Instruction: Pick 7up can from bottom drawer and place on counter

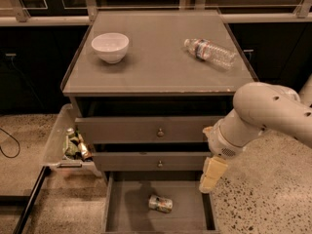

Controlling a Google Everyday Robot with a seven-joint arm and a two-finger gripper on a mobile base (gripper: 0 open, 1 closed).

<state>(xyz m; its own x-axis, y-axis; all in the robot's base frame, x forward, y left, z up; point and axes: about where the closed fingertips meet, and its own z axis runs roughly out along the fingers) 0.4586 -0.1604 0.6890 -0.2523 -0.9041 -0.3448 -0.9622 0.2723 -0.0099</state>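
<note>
No text is readable on the 7up can (160, 203), the bottle (210, 52), or the hand (206, 185) by the bottom drawer (127, 209).

Dim warm light w/ glare on counter (156, 67); gripper (208, 179) (lit pale) by bottom drawer (129, 206) rt side.
</note>
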